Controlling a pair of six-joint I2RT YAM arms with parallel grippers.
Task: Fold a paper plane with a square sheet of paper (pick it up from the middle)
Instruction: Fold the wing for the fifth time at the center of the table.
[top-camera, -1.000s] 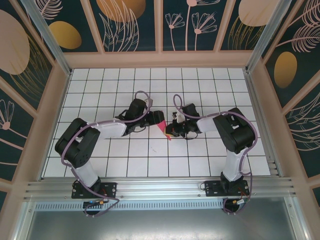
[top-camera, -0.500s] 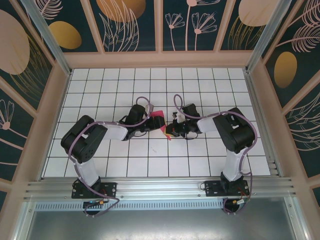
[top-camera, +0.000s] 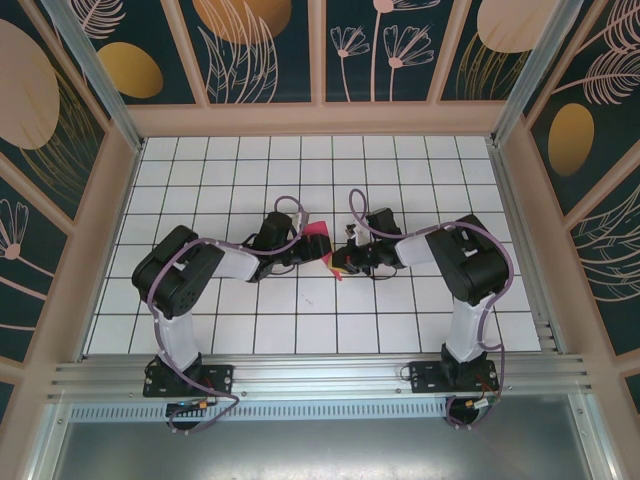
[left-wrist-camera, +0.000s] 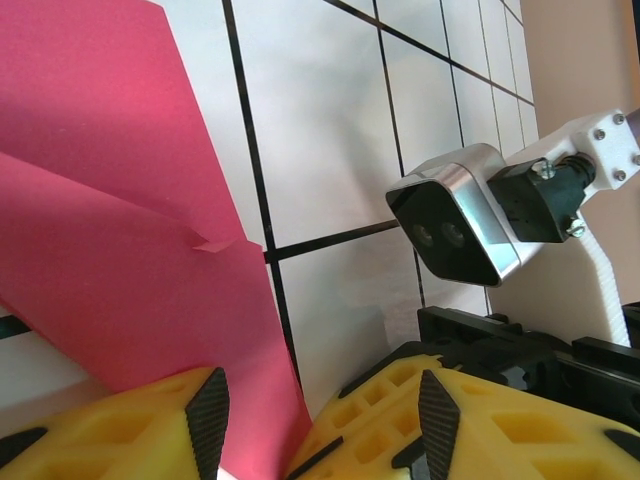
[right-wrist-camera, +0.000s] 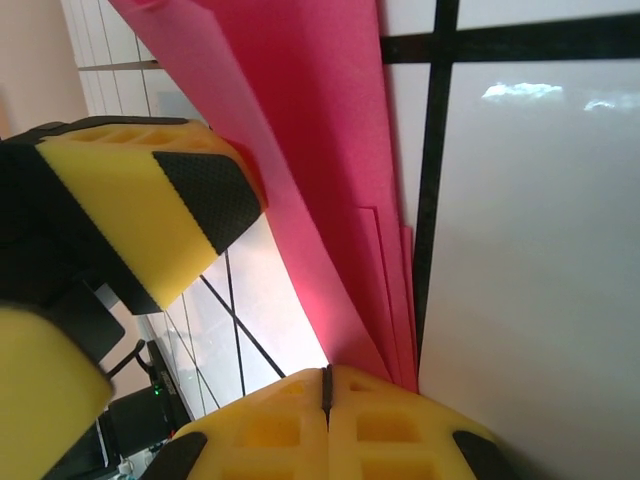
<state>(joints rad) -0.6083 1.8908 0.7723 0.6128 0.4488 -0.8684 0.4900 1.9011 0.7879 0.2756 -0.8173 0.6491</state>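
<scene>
Folded pink paper (left-wrist-camera: 120, 250) runs lengthwise from right gripper (right-wrist-camera: 326, 390), clamped on its tip; left gripper (left-wrist-camera: 322, 395) is beside it, jaws apart.

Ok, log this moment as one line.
step: folding | folded pink paper: between the grippers | right gripper: shut on its narrow end | left gripper: open, beside it

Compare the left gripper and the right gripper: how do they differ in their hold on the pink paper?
The left gripper has its jaws apart, while the right gripper has its jaws pressed together. The pink paper lies just outside the left gripper's gap, seemingly without being squeezed, but the right gripper pinches the paper's folded edge. Both are yellow and black, and both are at the same sheet.
</scene>
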